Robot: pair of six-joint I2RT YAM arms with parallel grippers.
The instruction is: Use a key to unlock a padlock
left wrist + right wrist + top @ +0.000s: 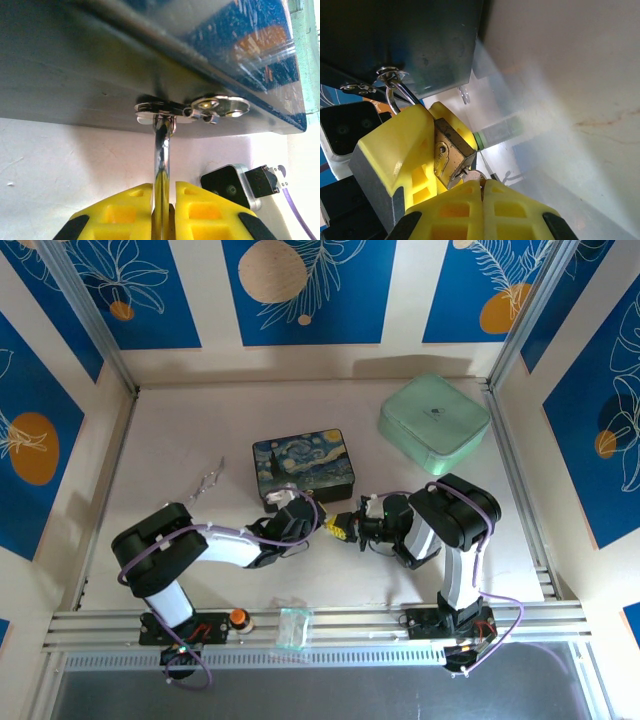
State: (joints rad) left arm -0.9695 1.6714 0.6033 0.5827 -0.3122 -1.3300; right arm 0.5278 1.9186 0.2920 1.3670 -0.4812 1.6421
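Slippage is your main risk. The left gripper [163, 200] clamps the padlock [451, 157], hooked through the clasp [200, 107] at 6 o'clock of the box [303, 468]. The right gripper [481, 192] pinches the key [470, 176] at the keyway. Twist off-axis and the key may jam.

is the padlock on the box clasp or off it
On: the shackle of the padlock loops through the clasp.

In the left wrist view, beside the starry-night box [100, 60], the padlock [161, 165] bares just its shackle, its body hidden between the left gripper's [162, 205] fingers [120, 212]. The key [471, 175] is mostly buried in the right gripper [482, 190], and the metal thing [207, 481] left of the box is too small to tell.
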